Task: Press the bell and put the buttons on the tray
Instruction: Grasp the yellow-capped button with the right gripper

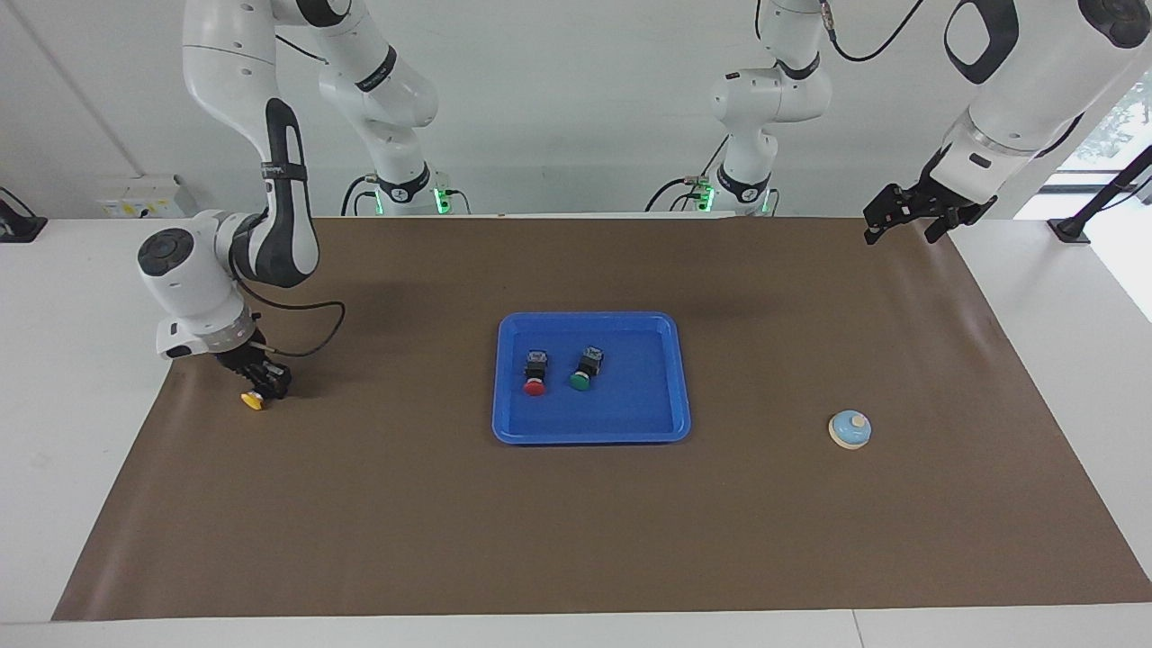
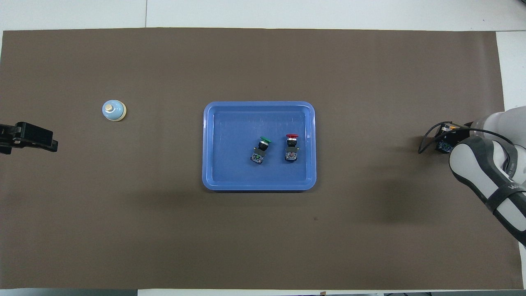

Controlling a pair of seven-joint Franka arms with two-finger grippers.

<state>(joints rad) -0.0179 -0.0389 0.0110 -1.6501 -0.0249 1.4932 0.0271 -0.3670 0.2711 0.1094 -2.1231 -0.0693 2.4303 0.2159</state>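
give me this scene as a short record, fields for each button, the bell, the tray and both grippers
tray: blue, mid-table, holds two buttons
red button: lying in the tray
green button: lying in the tray, beside the red one
yellow button: on the brown mat at the right arm's end, off the tray
bell: on the mat at the left arm's end, nothing touching it
right gripper: low at the yellow button, jaws shut on it
left gripper: waiting, raised over the mat's edge at its own end, jaws open
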